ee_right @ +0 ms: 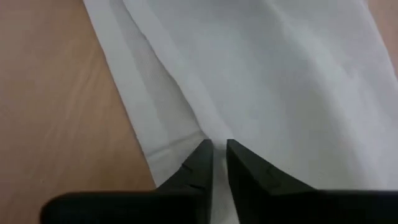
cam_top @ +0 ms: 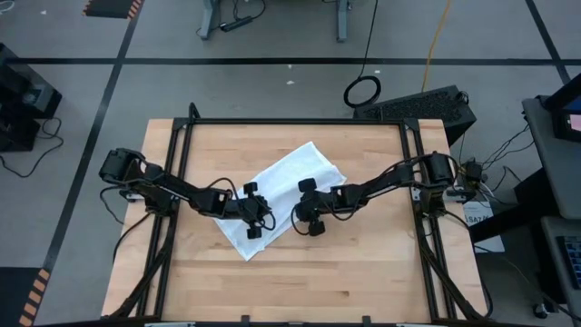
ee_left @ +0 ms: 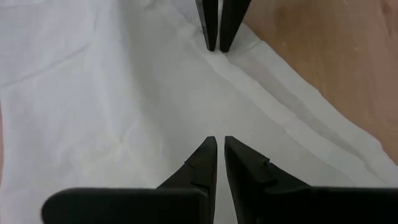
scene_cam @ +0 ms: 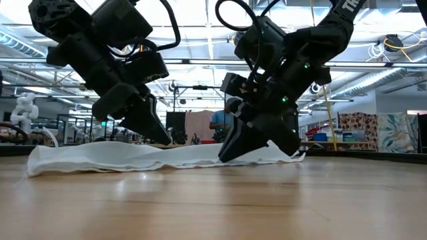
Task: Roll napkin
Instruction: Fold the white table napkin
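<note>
The white napkin (cam_top: 290, 177) lies flat and slantwise in the middle of the wooden table (cam_top: 300, 286), one long edge folded over into a narrow band (ee_right: 134, 93). My left gripper (ee_left: 219, 140) slants down toward the flat middle of the napkin (ee_left: 112, 93), fingers nearly together. My right gripper (ee_right: 217, 144) slants down from the other side onto the folded band, also nearly together. The two grippers face each other, a short way apart (cam_top: 281, 216). In the low view the napkin (scene_cam: 100, 155) lies low along the tabletop under both grippers. My left gripper has its fingertips (ee_left: 208, 146) just above the napkin's flat middle (ee_left: 186, 134), slanting down from the table's left. White cloth shows in the narrow gap between them; how many layers, I cannot tell. The napkin lies on the table around them. My right gripper pinches the napkin at the inner edge of the folded band (ee_right: 186, 140), slanting down from the table's right. Small creases run from the band into the fingertips (ee_right: 202, 152). The napkin stays on the table, slack; how many layers are in the pinch, I cannot tell.
Black frame rails (cam_top: 177, 182) run along the table's left, right and far sides. Bare wood lies on the near side of the napkin. Cables and equipment stand on the floor beyond the table's edges.
</note>
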